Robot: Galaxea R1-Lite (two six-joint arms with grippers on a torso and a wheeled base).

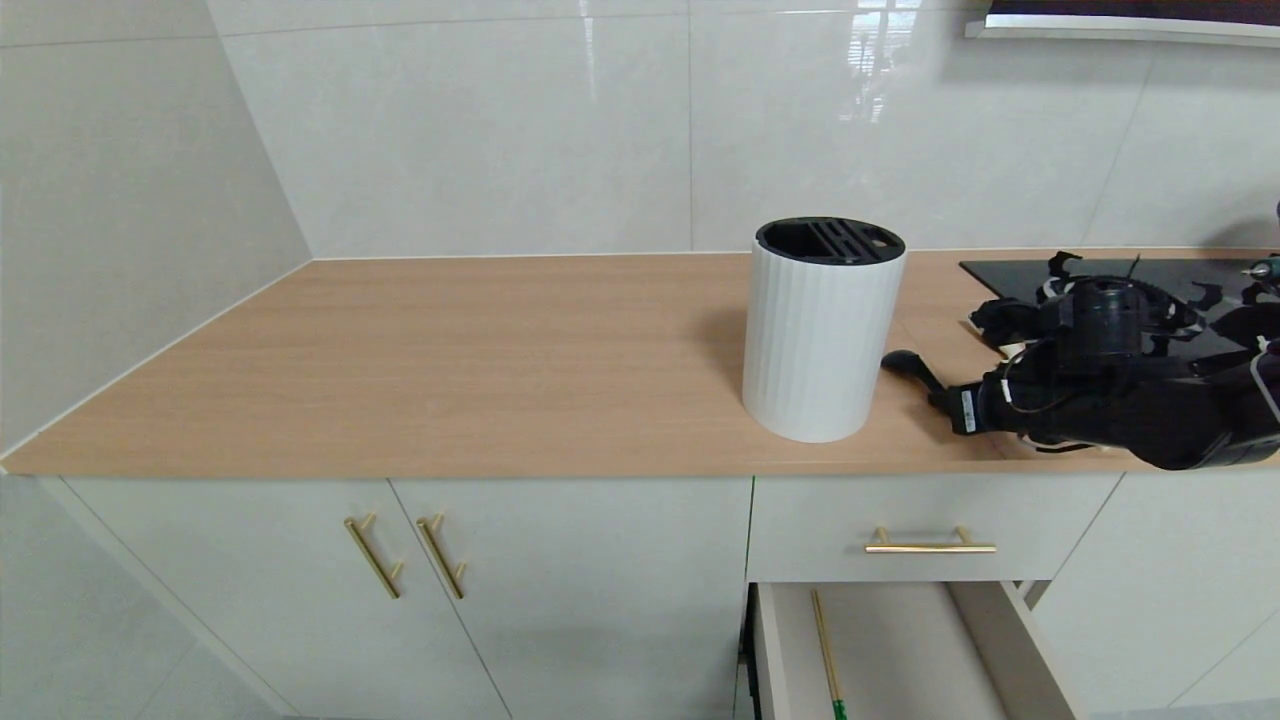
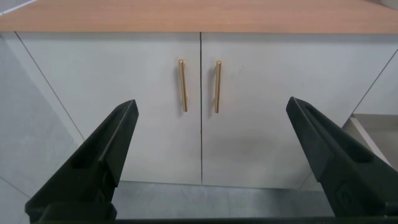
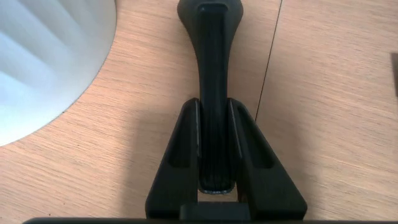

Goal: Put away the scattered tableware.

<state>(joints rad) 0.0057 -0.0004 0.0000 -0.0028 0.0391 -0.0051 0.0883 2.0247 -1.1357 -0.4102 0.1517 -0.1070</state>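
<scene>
1. Wooden counter runs along white tiled walls, with a black cooktop at the far right.
2. On it stands a white ribbed holder with a black slotted top.
3. Just right of the holder, a black utensil handle lies on the counter; the right gripper is clamped around it.
4. Lower down, the left gripper faces two cabinet doors, its jaws spread wide apart.
5. Below the counter, an open drawer holds a chopstick.
</scene>
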